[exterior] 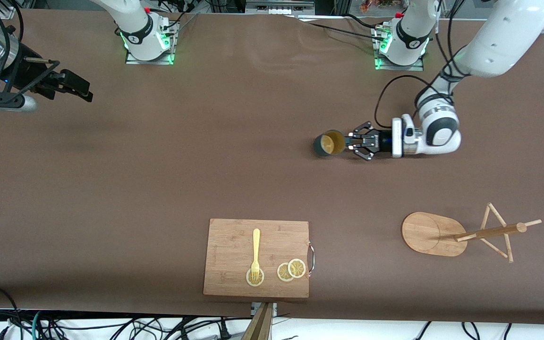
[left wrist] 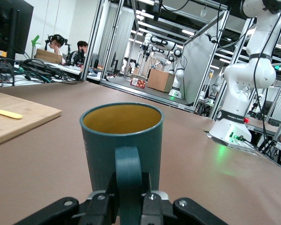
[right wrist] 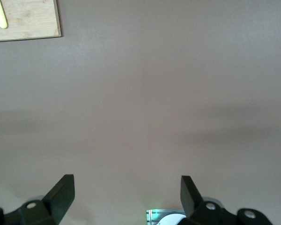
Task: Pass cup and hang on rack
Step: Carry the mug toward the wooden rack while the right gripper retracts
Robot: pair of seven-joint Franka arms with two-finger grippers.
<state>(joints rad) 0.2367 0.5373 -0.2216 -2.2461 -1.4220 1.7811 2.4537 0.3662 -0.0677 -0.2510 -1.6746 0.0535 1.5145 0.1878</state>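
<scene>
The dark teal cup [exterior: 328, 143] with a tan inside stands upright at the middle of the table, toward the left arm's end. My left gripper [exterior: 349, 143] is low beside it and shut on its loop handle [left wrist: 128, 173]; the cup [left wrist: 122, 140] fills the left wrist view. The cup's base is hidden, so I cannot tell if it touches the table. The bamboo rack [exterior: 431, 233] with its post and pegs [exterior: 494, 231] stands nearer the front camera at the left arm's end. My right gripper [exterior: 80, 89] is open and empty [right wrist: 126, 187], high over the right arm's end of the table.
A rectangular wooden cutting board [exterior: 234, 245] lies near the table's front edge with a yellow fork [exterior: 256, 252] and lemon slices [exterior: 291, 270] on it. Its corner shows in the right wrist view [right wrist: 33, 18] and the left wrist view [left wrist: 23, 117].
</scene>
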